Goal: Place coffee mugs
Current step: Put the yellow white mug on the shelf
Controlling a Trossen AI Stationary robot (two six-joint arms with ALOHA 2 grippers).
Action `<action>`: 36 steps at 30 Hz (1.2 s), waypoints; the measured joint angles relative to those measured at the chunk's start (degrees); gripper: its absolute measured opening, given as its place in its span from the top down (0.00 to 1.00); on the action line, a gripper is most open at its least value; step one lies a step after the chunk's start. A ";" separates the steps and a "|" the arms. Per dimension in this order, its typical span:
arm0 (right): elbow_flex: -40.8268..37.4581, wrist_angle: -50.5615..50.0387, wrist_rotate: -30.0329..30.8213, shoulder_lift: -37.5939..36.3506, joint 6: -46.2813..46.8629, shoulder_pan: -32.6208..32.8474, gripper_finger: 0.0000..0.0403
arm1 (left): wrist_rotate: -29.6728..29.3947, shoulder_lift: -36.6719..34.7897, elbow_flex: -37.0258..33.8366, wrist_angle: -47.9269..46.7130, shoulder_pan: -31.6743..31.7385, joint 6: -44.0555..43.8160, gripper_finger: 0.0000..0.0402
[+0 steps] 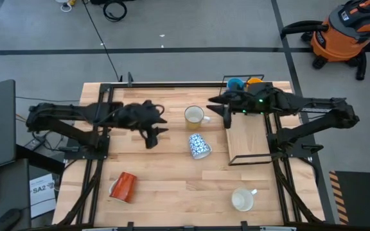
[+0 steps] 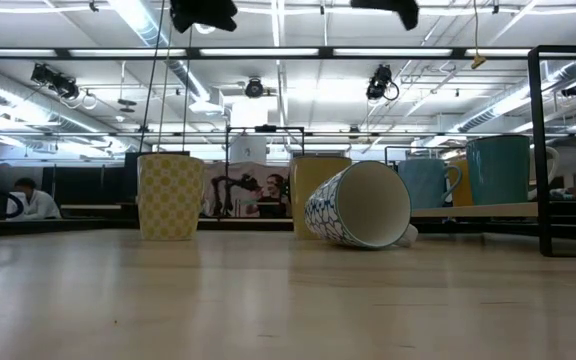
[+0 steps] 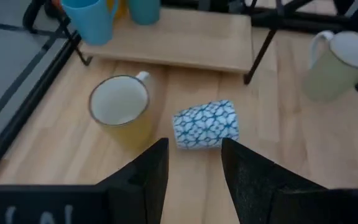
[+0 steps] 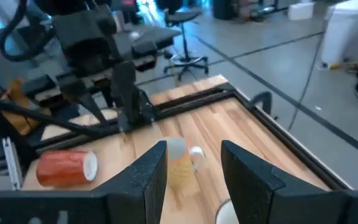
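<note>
A blue-and-white patterned mug [image 1: 199, 145] [image 3: 205, 124] lies on its side at the table's middle. Just beyond it a yellow mug [image 1: 194, 115] [image 3: 120, 107] stands upright. A red-orange mug [image 1: 124, 187] [image 4: 66, 168] lies on its side at the near left. A white mug [image 1: 243, 199] [image 3: 337, 61] stands at the near right. A light blue mug [image 1: 235, 83] and an orange-yellow mug [image 1: 254, 81] stand at the far end of the rack's board. My left gripper [image 1: 152, 137] [image 3: 194, 146] hangs open in the air left of the patterned mug. My right gripper [image 1: 225, 119] [image 4: 193, 149] hangs open right of the yellow mug.
A black wire rack with a wooden board [image 1: 247, 138] [image 3: 185, 40] stands at the table's far right. Bare wood lies between the red-orange mug and the white mug along the near edge. An orange shop vacuum [image 1: 349, 29] stands on the floor beyond the table.
</note>
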 joint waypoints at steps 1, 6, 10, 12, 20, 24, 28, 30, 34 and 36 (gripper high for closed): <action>0.35 -0.63 -0.74 1.08 -0.57 -0.96 0.61 | -0.68 -0.92 -2.00 1.94 -0.81 -0.80 0.61; 2.51 -0.74 -1.61 7.19 -1.97 -5.22 0.61 | -3.47 -2.84 -12.05 13.18 -3.71 -2.19 0.61; 3.80 -0.40 -3.09 11.89 -6.19 -8.01 0.61 | -3.55 -2.88 -18.48 21.44 -4.91 -2.24 0.61; 4.17 -0.92 -4.02 13.98 -8.66 -9.03 0.61 | -3.54 -2.94 -21.24 24.57 -5.20 -2.48 0.61; 4.56 -0.52 -4.19 22.19 -16.33 -13.01 0.61 | -3.56 -2.94 -25.20 27.03 -5.29 -5.20 0.61; 4.56 -0.40 -4.19 25.74 -16.37 -14.89 0.61 | -3.56 -2.94 -25.40 27.12 -5.27 -5.17 0.61; 4.56 -0.42 -4.21 28.32 -16.37 -16.16 0.61 | -3.54 -2.94 -25.40 27.38 -5.27 -5.14 0.61; 4.56 -0.56 -4.90 29.25 -16.36 -16.68 0.61 | -3.56 -2.94 -25.40 27.40 -5.25 -5.13 0.61; 4.56 -0.44 -7.17 30.78 -16.38 -17.19 0.61 | -3.56 -2.92 -25.40 27.49 -5.23 -5.11 0.61; 4.54 -1.03 -8.17 31.14 -16.39 -17.34 0.61 | -3.54 -2.92 -25.40 27.49 -5.23 -5.10 0.61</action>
